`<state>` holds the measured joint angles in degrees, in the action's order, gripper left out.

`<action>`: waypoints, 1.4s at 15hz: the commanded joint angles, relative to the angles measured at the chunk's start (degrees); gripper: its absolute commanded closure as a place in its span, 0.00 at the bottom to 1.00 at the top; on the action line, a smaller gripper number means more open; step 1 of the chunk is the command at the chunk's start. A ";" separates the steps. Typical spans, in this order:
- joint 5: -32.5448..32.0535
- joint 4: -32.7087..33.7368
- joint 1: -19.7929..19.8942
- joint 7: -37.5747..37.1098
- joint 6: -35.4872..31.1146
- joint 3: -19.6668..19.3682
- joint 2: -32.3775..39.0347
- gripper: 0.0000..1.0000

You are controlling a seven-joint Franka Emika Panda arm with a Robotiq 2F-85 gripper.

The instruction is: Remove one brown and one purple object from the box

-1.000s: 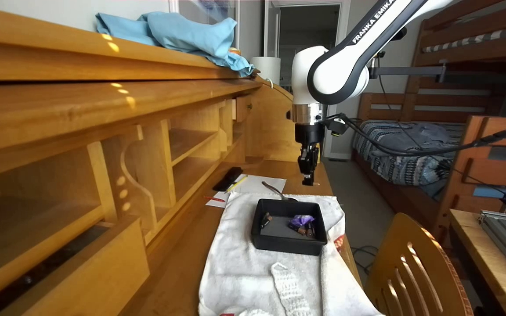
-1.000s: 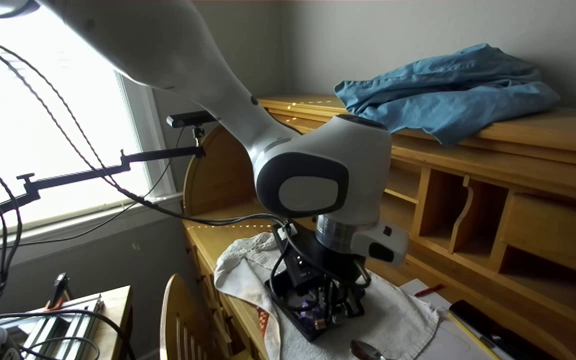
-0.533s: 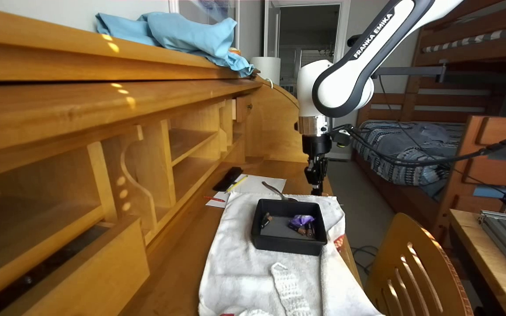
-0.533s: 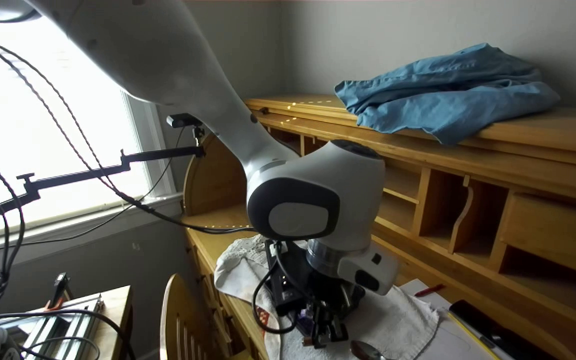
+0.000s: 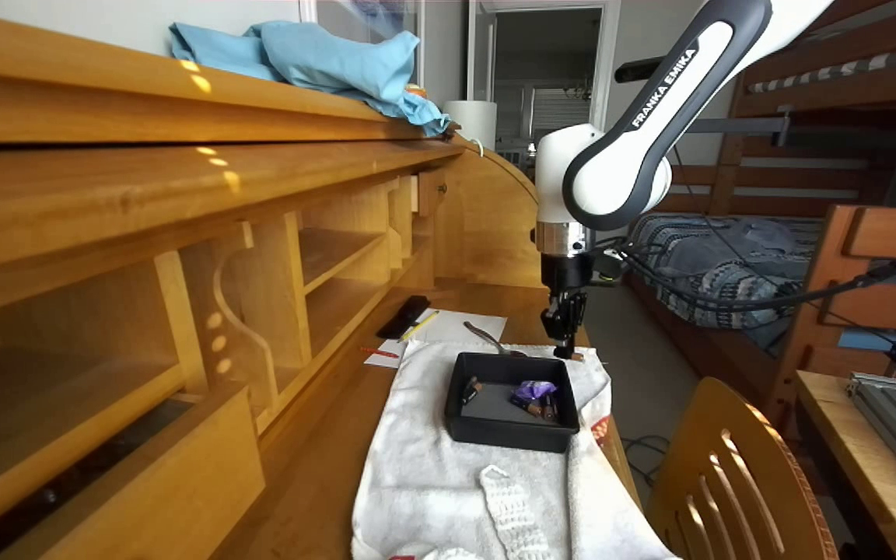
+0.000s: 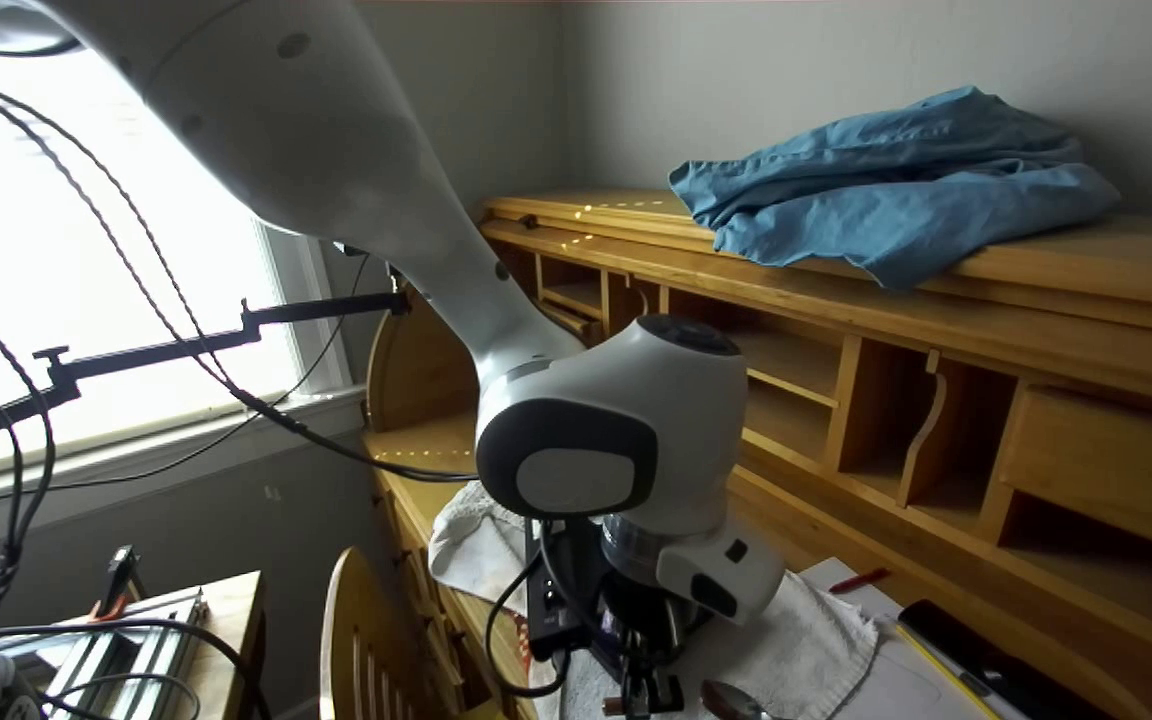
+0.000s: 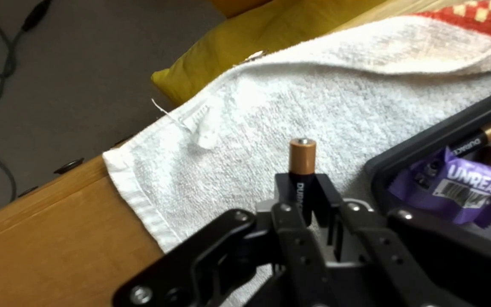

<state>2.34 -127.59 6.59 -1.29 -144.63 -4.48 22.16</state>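
Several batts, purple pkt in blk tray, gripper clamped narrow on brown batt

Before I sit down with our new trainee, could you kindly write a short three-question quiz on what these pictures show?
1. Short answer: what do the jaws hold?
2. True or false: the purple packet lies inside the black tray.
3. Multiple choice: which colour is the crumpled cloth on top of the desk? (a) red, (b) blue, (c) yellow.

Key:
1. A battery with a copper-coloured end, held outside the tray.
2. True.
3. (b) blue.
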 commanded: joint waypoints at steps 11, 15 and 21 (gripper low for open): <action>1.58 -1.38 -0.55 -2.62 -3.08 -0.20 -0.96 0.10; 2.65 -2.19 -0.68 -4.32 -0.88 0.16 -5.03 0.00; 6.92 0.42 -1.03 -3.80 6.29 2.09 -8.88 0.00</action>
<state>6.03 -127.56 5.75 -5.04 -142.83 -3.30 15.80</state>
